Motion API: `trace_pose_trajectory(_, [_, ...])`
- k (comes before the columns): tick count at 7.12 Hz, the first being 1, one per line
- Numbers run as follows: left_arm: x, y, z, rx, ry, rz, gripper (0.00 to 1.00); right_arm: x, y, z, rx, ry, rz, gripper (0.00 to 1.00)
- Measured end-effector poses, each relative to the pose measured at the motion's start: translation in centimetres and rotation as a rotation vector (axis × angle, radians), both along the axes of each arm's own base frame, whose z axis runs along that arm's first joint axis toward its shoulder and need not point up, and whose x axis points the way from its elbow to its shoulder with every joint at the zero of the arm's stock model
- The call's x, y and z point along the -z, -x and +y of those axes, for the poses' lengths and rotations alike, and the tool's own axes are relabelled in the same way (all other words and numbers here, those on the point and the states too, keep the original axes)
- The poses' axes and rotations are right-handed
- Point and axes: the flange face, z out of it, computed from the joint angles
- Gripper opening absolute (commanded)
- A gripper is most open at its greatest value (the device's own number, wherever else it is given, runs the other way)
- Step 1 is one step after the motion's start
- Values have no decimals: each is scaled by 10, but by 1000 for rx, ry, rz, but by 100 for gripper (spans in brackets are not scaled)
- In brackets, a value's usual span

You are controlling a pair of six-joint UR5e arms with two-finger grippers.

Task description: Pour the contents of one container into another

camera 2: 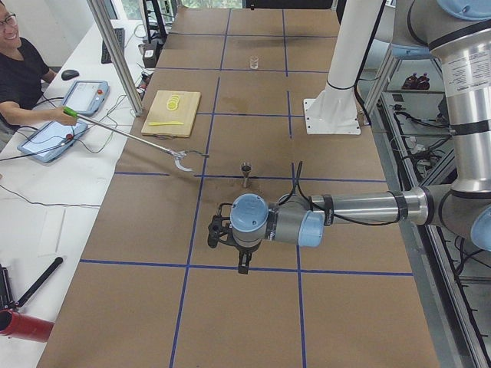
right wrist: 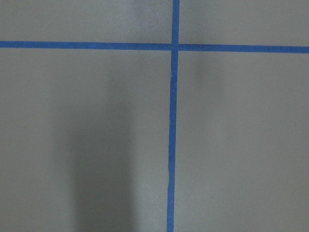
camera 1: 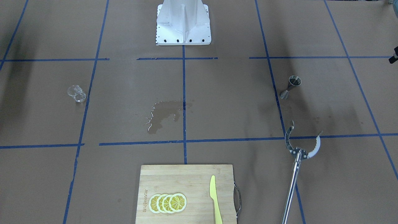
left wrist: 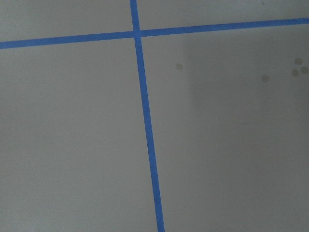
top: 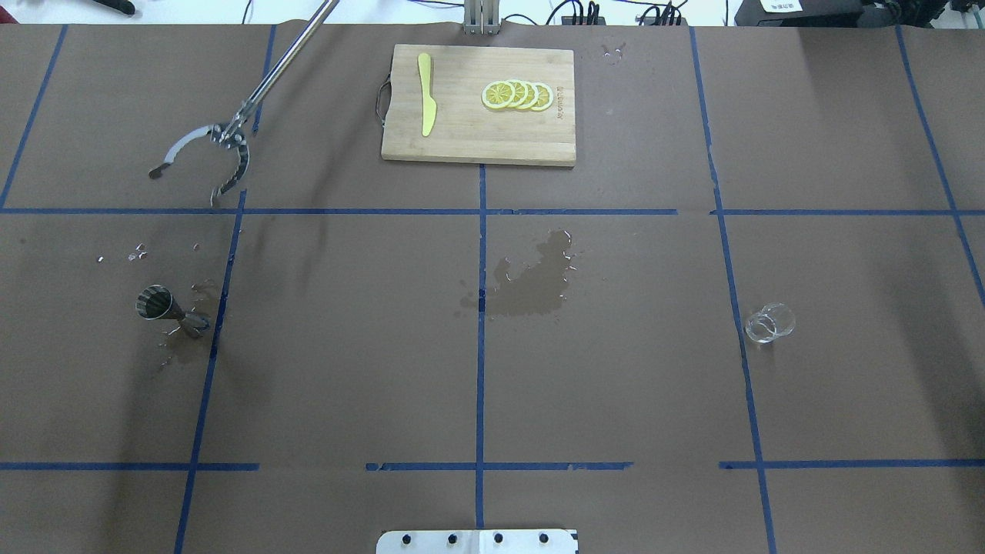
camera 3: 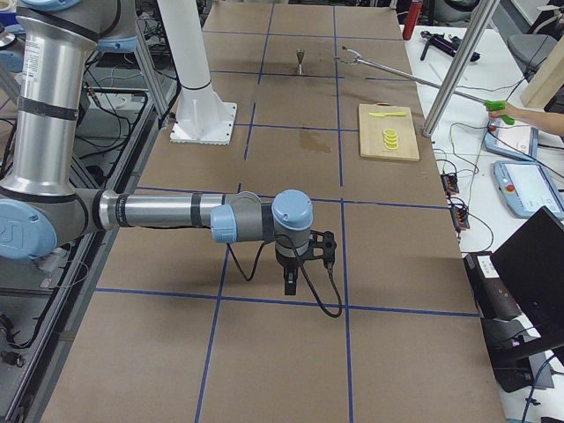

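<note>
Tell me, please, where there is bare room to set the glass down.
The squares nearest the robot's base are bare; so is the stretch between the puddle and the glass. It is wet and crowded around the metal cup, by the grabber.

Two silver-grey tube arms, the left arm (camera 2: 360,207) and the right arm (camera 3: 159,211), have fat round joints with pale blue caps (camera 2: 249,215) and thin black bands (camera 2: 399,205) around the tubes. A black cable (camera 3: 328,295) loops off each wrist. The left gripper (camera 2: 243,268) and right gripper (camera 3: 290,289) are small and black. The white pedestal (camera 1: 183,21) is ribbed, with dark screws (camera 1: 178,40) along its foot plate.
</note>
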Motion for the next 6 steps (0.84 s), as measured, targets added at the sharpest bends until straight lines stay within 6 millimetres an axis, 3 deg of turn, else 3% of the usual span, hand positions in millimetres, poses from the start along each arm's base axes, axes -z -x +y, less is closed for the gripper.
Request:
trace_pose_trajectory(4, [8, 2, 6, 5, 16, 0, 100, -11, -5, 13, -10, 27, 0, 100])
trace_pose_trajectory(6, [35, 3, -3, 9, 43, -1, 100, -14, -7, 17, -9, 33, -5, 100])
